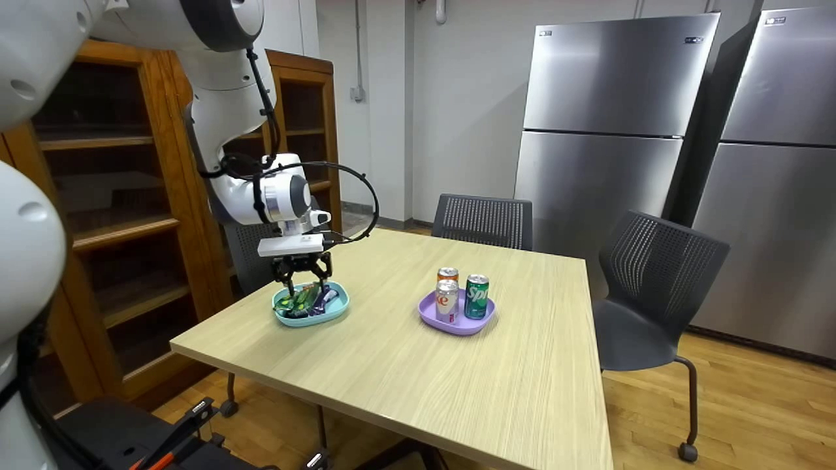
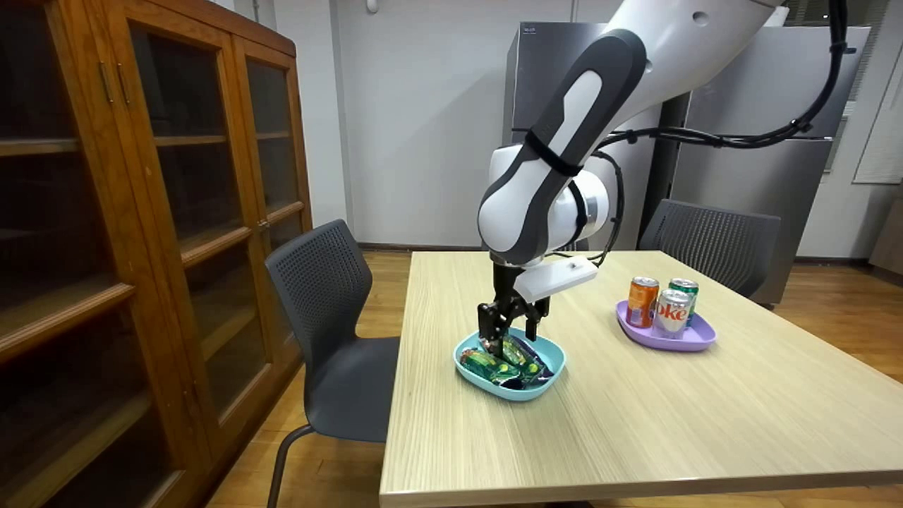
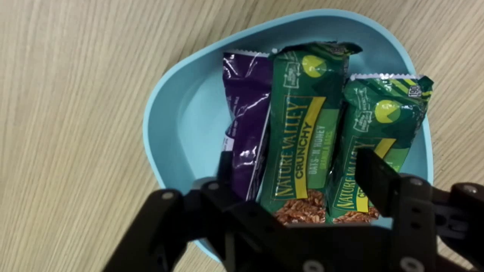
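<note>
My gripper (image 3: 295,163) stands open over the light-blue tray (image 3: 189,113), low down at its contents in both exterior views. In the wrist view three wrapped bars lie side by side in that tray: a purple wrapper (image 3: 247,113), a green Nature Valley bar (image 3: 298,143) in the middle and another green bar (image 3: 382,121) at the right. One finger (image 3: 225,164) overlaps the purple wrapper's left edge, while the opposite finger (image 3: 372,170) covers part of the right-hand bar. Whether either finger touches a wrapper I cannot tell. The bars' lower ends are hidden behind the gripper.
A purple tray (image 1: 465,326) stands farther along the wooden table (image 1: 392,378), holding an orange can (image 2: 643,302), a Diet Coke can (image 1: 447,303) and a green Sprite can (image 1: 477,297). Dark chairs (image 2: 338,296) surround the table, with a wooden cabinet (image 2: 176,212) beyond one side.
</note>
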Robot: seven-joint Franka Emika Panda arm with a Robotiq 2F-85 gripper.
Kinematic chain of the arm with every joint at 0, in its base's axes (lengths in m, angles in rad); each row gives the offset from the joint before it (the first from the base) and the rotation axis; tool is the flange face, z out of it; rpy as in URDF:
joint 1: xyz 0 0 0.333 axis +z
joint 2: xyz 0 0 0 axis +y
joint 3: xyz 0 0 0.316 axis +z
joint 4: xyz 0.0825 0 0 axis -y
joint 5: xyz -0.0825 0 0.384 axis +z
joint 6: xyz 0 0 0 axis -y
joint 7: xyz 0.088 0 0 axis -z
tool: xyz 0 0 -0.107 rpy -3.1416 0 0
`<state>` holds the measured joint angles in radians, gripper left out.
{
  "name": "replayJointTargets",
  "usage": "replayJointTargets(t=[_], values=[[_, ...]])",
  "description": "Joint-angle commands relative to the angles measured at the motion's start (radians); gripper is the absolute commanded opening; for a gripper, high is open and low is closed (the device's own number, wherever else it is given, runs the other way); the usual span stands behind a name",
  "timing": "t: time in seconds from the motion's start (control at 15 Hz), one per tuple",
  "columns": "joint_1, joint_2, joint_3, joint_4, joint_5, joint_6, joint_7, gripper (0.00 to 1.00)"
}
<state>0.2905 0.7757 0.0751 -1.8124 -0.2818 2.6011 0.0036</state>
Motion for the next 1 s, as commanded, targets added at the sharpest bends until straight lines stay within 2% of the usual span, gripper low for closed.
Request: replayJointTargets(t=[0.0,0.27,0.6,0.93], values=[[0.014,-0.046,-0.009,-0.021,0.006,-0.011,0.01,1.0],[-0.009,-0.102,0.015,-0.074,0.004,-0.03,-0.049,1.0],[-0.049,-0.223,0.039,-0.194,0.009,-0.037,-0.142,1.0],[-0.085,-0.361,0.034,-0.323,0.006,-0.036,-0.192,1.0]])
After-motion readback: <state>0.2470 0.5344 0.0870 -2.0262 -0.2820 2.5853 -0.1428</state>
